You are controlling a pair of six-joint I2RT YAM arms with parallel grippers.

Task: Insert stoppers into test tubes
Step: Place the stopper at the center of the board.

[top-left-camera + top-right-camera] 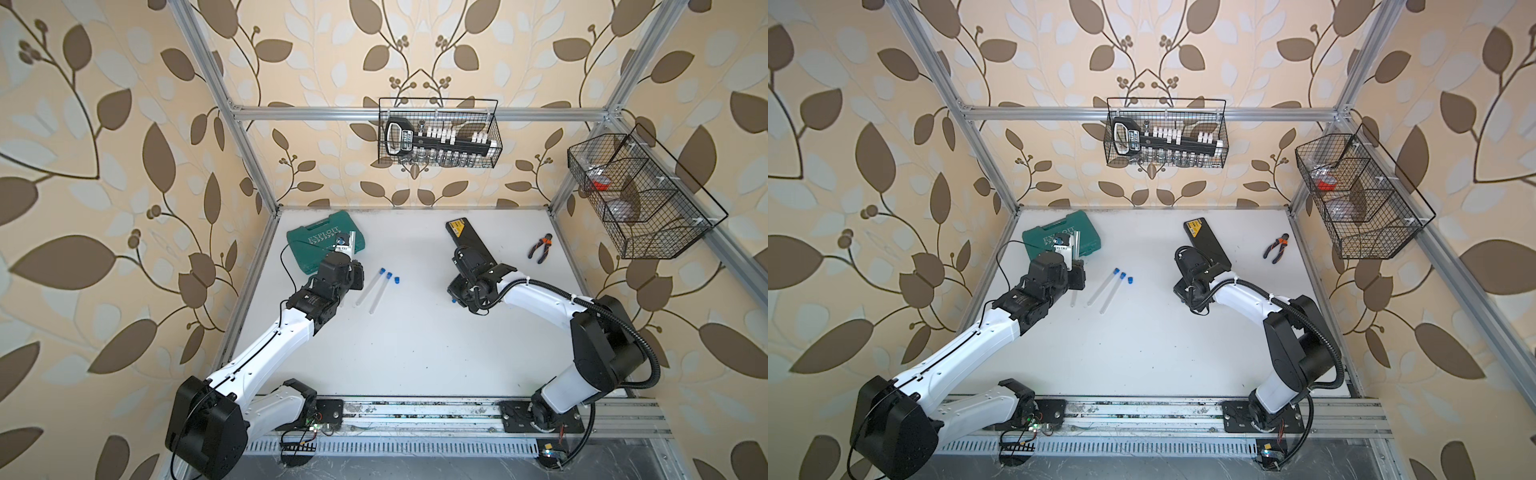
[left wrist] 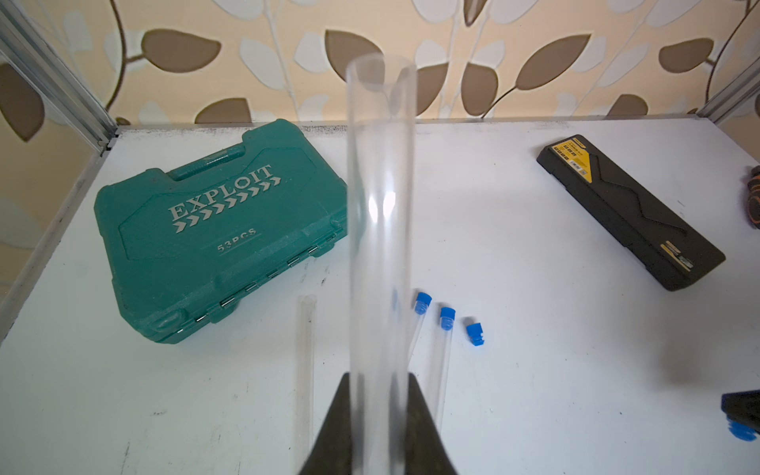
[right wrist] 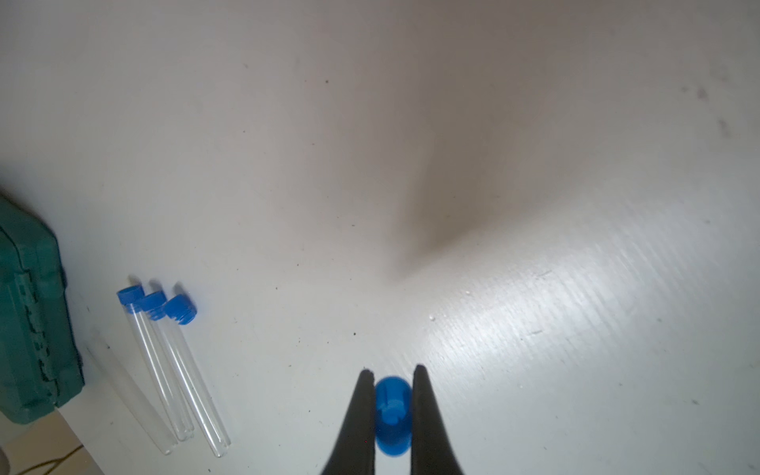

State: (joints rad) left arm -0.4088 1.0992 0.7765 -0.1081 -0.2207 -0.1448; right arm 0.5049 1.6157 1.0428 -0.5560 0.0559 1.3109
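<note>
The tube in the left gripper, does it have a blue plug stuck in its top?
No, in the left wrist view the tube held by the left gripper has a top end that is open and empty.

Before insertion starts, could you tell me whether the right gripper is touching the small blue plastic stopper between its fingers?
Touching. The right wrist view shows the right gripper closed on the blue plastic stopper, no gap either side.

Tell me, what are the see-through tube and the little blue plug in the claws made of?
Tube in the left claw: clear glass or plastic, can't tell which; glossy glints, things behind show through. Plug in the right claw: probably plastic, solid blue, dull, with a moulded step.
</note>
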